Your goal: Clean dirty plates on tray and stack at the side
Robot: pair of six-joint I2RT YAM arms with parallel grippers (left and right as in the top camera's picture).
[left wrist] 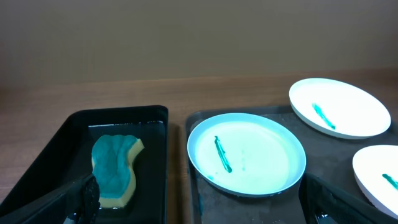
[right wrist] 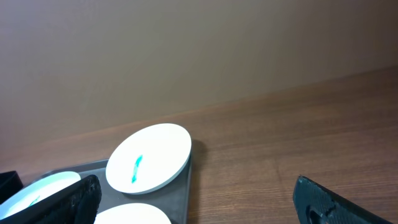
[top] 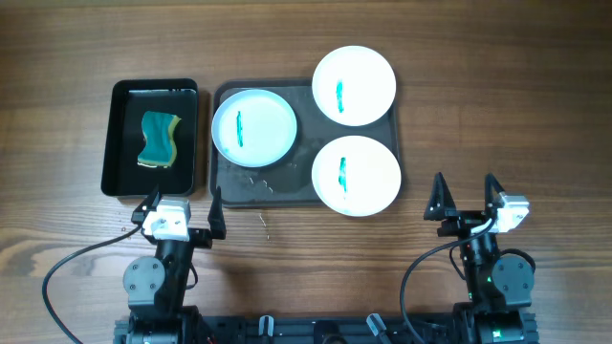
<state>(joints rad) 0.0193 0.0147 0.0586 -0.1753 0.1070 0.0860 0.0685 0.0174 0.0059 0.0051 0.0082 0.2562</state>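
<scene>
Three white plates, each with a teal smear, lie on a dark grey tray (top: 287,186): one at the left (top: 253,126), one at the back right (top: 354,84), one at the front right (top: 356,175). A teal and yellow sponge (top: 159,139) lies in a black tub (top: 122,143) left of the tray. My left gripper (top: 182,205) is open and empty, near the front edge of the tub and tray. My right gripper (top: 466,199) is open and empty over bare table right of the tray. The left wrist view shows the sponge (left wrist: 115,168) and the left plate (left wrist: 246,154).
Small crumbs or droplets (top: 258,182) lie on the tray's front and on the table just before it. Bare wooden table (top: 497,105) stretches to the right of the tray and to the left of the tub.
</scene>
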